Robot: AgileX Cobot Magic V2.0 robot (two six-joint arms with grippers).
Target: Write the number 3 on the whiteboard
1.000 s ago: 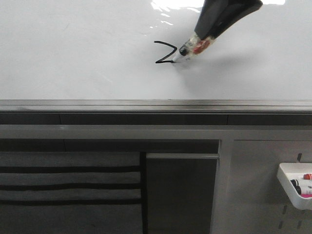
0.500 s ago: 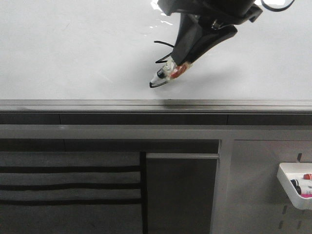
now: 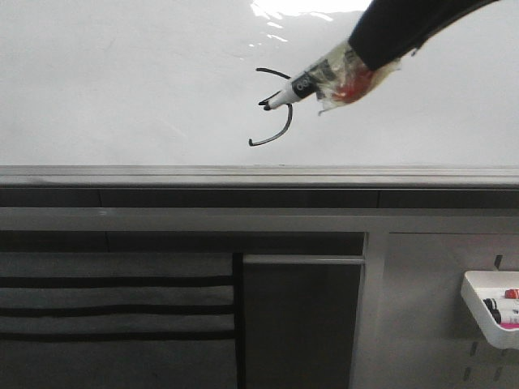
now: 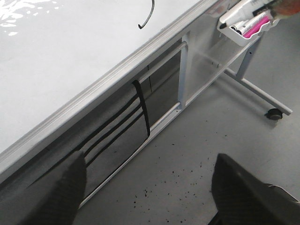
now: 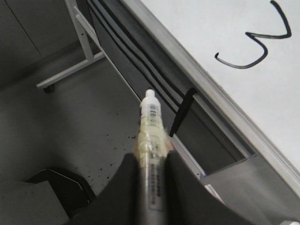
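The whiteboard (image 3: 122,81) fills the upper part of the front view, with its grey rail (image 3: 243,174) below. A thin black number 3 (image 3: 284,131) with a curled lower tail is drawn on it. It also shows in the right wrist view (image 5: 236,66), and its tail shows in the left wrist view (image 4: 147,16). My right gripper (image 3: 357,58) is shut on a tape-wrapped marker (image 3: 296,86), whose tip points at the middle of the 3. In the right wrist view the marker (image 5: 152,126) sticks out between the fingers, off the board. My left gripper (image 4: 150,185) is open and empty over the floor.
Below the rail is the grey stand with dark slats (image 3: 113,296) and a panel (image 3: 302,320). A white tray (image 3: 491,308) with markers hangs on the perforated panel at the lower right, also in the left wrist view (image 4: 243,23). A caster leg (image 4: 274,112) stands on the floor.
My right gripper drew the lower curve down to the left, then moved up and to the right with the marker. The whole 3 now shows.
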